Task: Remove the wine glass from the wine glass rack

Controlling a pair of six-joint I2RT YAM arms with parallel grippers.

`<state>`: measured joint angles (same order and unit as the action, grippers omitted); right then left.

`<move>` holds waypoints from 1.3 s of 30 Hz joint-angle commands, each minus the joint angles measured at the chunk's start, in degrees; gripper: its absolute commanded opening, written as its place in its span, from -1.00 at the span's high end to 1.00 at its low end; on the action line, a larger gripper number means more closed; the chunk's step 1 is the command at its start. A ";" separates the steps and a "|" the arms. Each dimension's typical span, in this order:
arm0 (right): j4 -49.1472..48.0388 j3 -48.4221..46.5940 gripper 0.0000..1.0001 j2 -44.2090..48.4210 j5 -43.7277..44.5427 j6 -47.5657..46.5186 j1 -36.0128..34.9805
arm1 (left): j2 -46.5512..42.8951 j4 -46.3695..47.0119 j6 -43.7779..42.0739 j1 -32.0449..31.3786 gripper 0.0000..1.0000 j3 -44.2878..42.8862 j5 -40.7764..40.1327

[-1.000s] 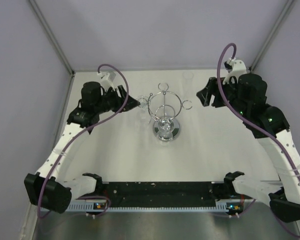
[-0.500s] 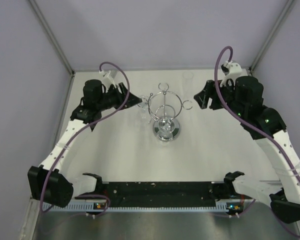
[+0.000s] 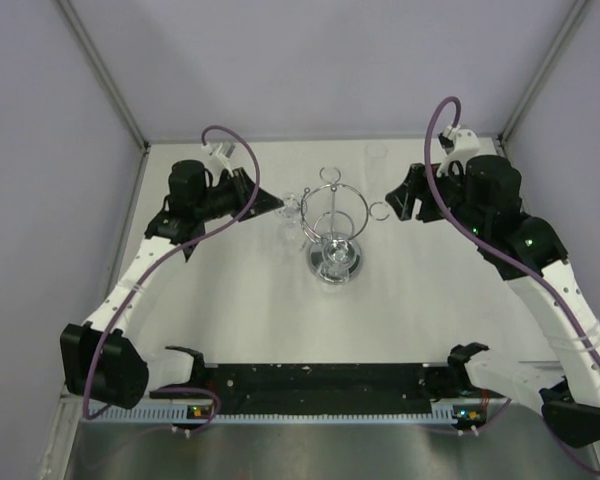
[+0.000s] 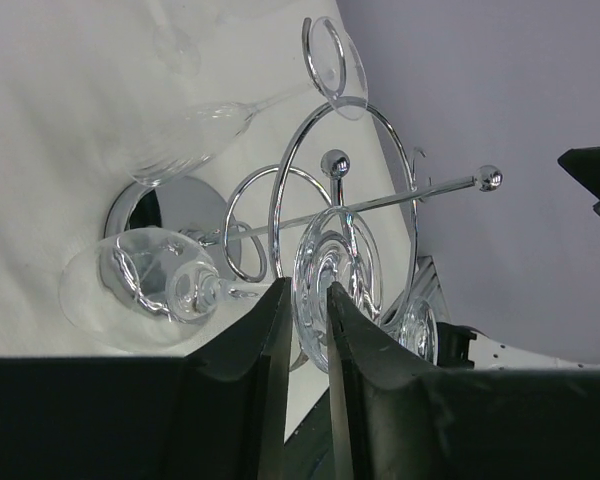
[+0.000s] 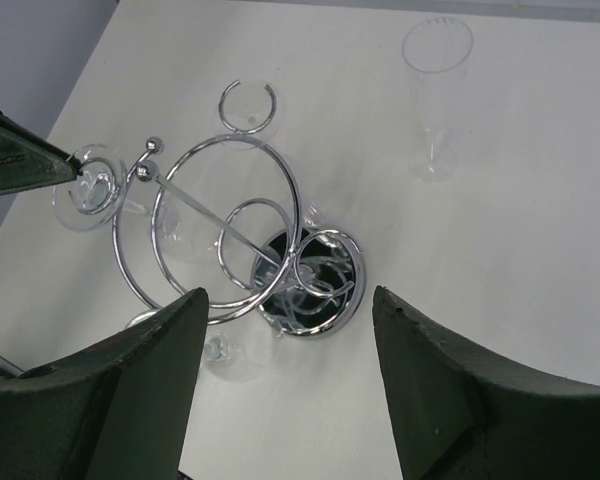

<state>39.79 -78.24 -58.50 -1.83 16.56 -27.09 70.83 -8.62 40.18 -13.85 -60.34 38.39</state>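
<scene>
The chrome wine glass rack (image 3: pixel 332 215) stands mid-table on its round mirrored base (image 5: pixel 310 290). A clear wine glass hangs from its left arm, bowl (image 4: pixel 130 290) down and round foot (image 4: pixel 340 262) at the ring. My left gripper (image 4: pixel 305 295) reaches in from the left (image 3: pixel 278 205), and its black fingers (image 4: pixel 270 330) are shut on the rim of that foot (image 5: pixel 88 188). A second wine glass (image 4: pixel 195 130) hangs from the far ring. My right gripper (image 5: pixel 288 300) hovers open to the right of the rack (image 3: pixel 400 195), with nothing between its fingers.
A tall clear glass (image 5: pixel 435 100) stands on the white table behind the rack (image 3: pixel 377 153). Grey walls close in the table on both sides and at the back. A black strip (image 3: pixel 310 385) runs along the near edge between the arm bases.
My left gripper has moved right to the rack's left arm and its jaws have narrowed onto the glass foot. The right gripper has crept slightly towards the rack, still open.
</scene>
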 commanded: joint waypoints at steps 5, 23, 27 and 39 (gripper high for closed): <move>-2.53 0.54 -0.33 1.37 0.07 0.49 -0.77 | 0.36 5.20 1.65 -0.22 0.80 0.48 5.03; -3.40 1.07 -0.32 0.05 -0.29 0.85 -1.56 | -2.62 2.82 1.12 3.03 1.00 -0.83 8.45; -3.40 1.42 -0.32 0.32 -0.20 1.11 -2.00 | -3.85 -1.82 -1.86 3.30 1.00 -3.99 6.26; -3.40 1.95 -0.32 0.40 0.42 1.55 -3.40 | -4.12 -2.98 -2.48 4.79 1.00 -5.41 5.73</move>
<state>38.57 -76.49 -58.57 -1.63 17.21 -29.52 68.01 -15.11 38.35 -9.67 -62.92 43.24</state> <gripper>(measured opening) 0.664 0.131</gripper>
